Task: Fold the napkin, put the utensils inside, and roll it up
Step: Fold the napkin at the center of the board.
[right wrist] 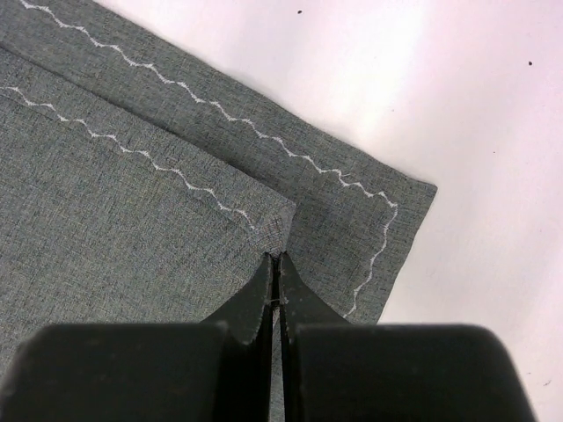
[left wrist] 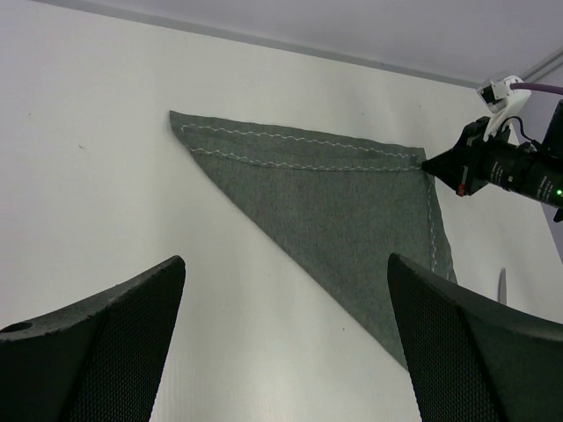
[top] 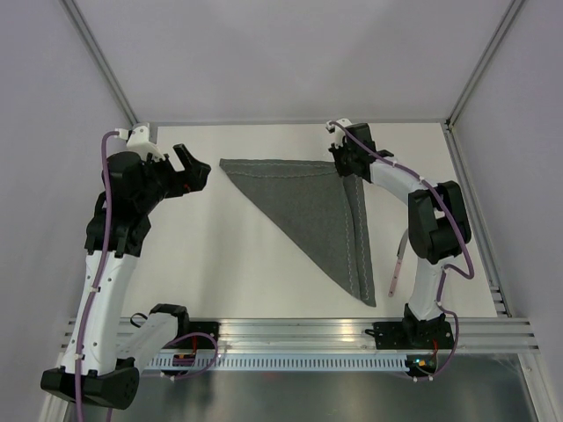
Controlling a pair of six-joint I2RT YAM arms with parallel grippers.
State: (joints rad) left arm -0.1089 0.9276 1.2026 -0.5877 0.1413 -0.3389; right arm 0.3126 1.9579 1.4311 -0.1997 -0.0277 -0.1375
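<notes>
Top view: the napkin (top: 321,211) lies mid-table, folded into a triangle. The knife (top: 397,268) lies apart to its right. The left gripper (top: 189,171) hangs left of the cloth, spread wide and empty. Left wrist view: jaws clear of the cloth. Right wrist view: the right gripper (right wrist: 275,257) is clenched on the top layer's far-right corner, just short of the lower corner. Judgement: fold nearly laid. Next, release and fetch the knife.

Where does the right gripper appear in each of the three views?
Top view: the right gripper is right of centre, at the napkin's far right corner.
Left wrist view: the gripper enters from the upper right, tip on that corner.
Right wrist view: the gripper sits bottom centre, pinching the top layer.
Shared landmark: the napkin's pale stitching.
</notes>
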